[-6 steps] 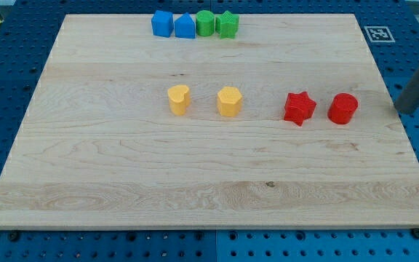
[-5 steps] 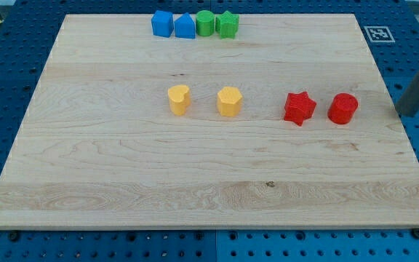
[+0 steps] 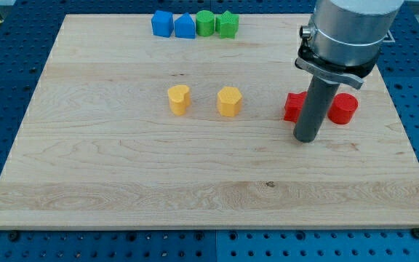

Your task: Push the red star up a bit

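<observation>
The red star (image 3: 292, 107) lies on the wooden board (image 3: 122, 167) right of centre, partly hidden behind my rod. My tip (image 3: 305, 137) rests on the board just below the star, slightly to its right, close to it. A red cylinder (image 3: 344, 108) stands right of the star, beside the rod.
A yellow heart-like block (image 3: 178, 99) and a yellow hexagonal block (image 3: 229, 101) sit left of the star. Two blue blocks (image 3: 163, 23) (image 3: 185, 26) and two green blocks (image 3: 206, 22) (image 3: 228, 24) line the view's top edge. The arm's grey body (image 3: 344, 33) hangs over the upper right.
My rod has moved from the board's right edge leftward to just below the red star. The blocks have not moved.
</observation>
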### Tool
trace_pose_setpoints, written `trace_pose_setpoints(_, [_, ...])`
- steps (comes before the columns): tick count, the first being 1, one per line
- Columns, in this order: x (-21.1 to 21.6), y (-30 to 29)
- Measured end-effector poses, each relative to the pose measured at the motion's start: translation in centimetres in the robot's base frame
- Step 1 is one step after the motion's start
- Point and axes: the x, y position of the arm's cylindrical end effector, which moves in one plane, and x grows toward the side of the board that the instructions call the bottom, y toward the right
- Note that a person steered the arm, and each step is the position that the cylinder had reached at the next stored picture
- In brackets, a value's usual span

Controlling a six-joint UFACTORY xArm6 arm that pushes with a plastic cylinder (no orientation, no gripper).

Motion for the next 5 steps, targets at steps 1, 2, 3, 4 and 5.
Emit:
trace_pose_setpoints(1, [-0.25,0.00])
trace_pose_setpoints(2, [-0.45,0.00])
trace_pose_setpoints(3, [-0.45,0.00])
trace_pose_setpoints(4, [-0.60,0.00])
trace_pose_setpoints(5, [-0.85,0.00])
